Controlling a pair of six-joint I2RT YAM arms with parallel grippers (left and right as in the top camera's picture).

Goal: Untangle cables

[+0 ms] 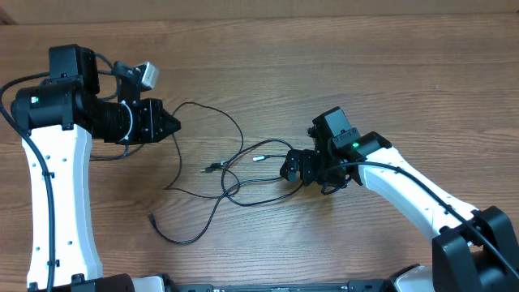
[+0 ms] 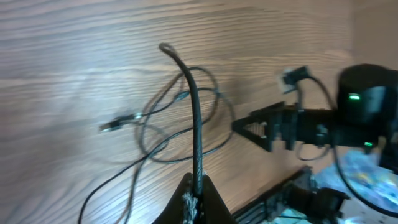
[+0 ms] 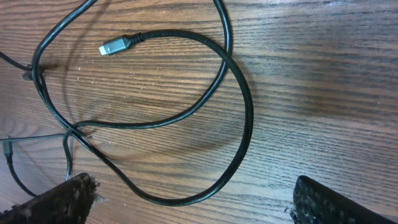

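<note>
Several thin black cables (image 1: 229,176) lie looped over one another on the wooden table, between the two arms. A silver-white plug (image 1: 259,157) and a black plug (image 1: 208,169) sit inside the tangle, and another cable end (image 1: 152,217) lies nearer the front. My left gripper (image 1: 175,126) is shut on one cable (image 2: 194,118), which rises from its fingertips (image 2: 186,190) to a bend. My right gripper (image 1: 287,169) hangs low over the tangle's right side, open wide. A cable loop (image 3: 239,93) curves between its fingers (image 3: 65,199), untouched, with a silver plug (image 3: 112,45) beyond.
The right arm (image 2: 311,124) shows across the table in the left wrist view. Thick black arm cables (image 1: 36,162) run down the left arm. A dark frame bar (image 1: 284,286) lines the table's front edge, and a pale strip (image 1: 259,6) marks the far edge.
</note>
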